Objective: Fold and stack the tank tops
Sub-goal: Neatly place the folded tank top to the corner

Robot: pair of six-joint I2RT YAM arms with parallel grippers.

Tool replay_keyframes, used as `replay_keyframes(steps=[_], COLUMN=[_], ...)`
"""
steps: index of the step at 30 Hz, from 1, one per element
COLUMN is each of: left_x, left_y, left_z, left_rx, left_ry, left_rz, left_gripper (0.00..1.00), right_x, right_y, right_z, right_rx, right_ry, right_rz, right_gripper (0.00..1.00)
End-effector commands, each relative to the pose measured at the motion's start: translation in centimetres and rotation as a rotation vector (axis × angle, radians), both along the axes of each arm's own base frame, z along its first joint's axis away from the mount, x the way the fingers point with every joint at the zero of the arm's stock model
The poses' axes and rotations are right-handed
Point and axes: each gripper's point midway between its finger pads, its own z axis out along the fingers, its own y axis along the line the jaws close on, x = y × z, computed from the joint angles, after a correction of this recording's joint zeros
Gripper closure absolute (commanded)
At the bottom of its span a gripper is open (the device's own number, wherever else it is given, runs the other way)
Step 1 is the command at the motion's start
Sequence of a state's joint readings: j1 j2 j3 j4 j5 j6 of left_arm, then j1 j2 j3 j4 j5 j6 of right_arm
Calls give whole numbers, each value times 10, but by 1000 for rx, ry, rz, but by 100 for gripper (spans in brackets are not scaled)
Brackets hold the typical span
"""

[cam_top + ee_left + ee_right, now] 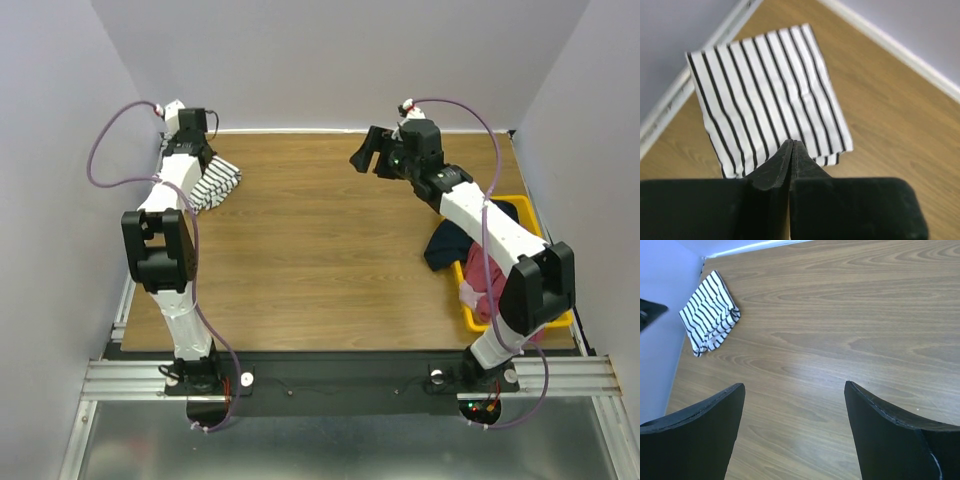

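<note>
At right, yellow bin (522,203) — pink-red top (482,292) inside, navy cloth (450,245) over rim.

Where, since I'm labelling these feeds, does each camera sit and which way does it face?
Top external: above and behind the bases, looking down on the table; both arms show whole.
Left wrist: on the left arm, looking down past the shut left gripper at the folded striped tank top.
Right wrist: on the right arm, looking across the table through the open right gripper.
Shared: all three show the striped tank top.
</note>
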State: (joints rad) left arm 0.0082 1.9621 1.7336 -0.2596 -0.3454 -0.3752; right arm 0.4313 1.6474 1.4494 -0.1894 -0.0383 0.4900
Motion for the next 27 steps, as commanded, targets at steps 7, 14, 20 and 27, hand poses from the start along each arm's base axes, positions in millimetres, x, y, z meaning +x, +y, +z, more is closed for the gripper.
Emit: replay_keyframes(steps=[7,14,20,27], left_x=[-15,1,30,63], left_y=[-18,-23,-26,-7], left_z=[-96,-124,-133,-145], left_rx=[-173,-205,-245,-273], left_ry=[122,153,128,103], left_rz=[27,12,6,22], left_gripper=[100,100,100,99], right_x=[-9,-9,-8,-8], right_y=[-9,-11,-12,-13], right_z=[17,12,5,-4], right_rx=[14,5,-8,-30], right_ry=[-62,-58,-47,-36], right_rz=[-11,-19,-26,-21], right_gripper=[13,13,13,13])
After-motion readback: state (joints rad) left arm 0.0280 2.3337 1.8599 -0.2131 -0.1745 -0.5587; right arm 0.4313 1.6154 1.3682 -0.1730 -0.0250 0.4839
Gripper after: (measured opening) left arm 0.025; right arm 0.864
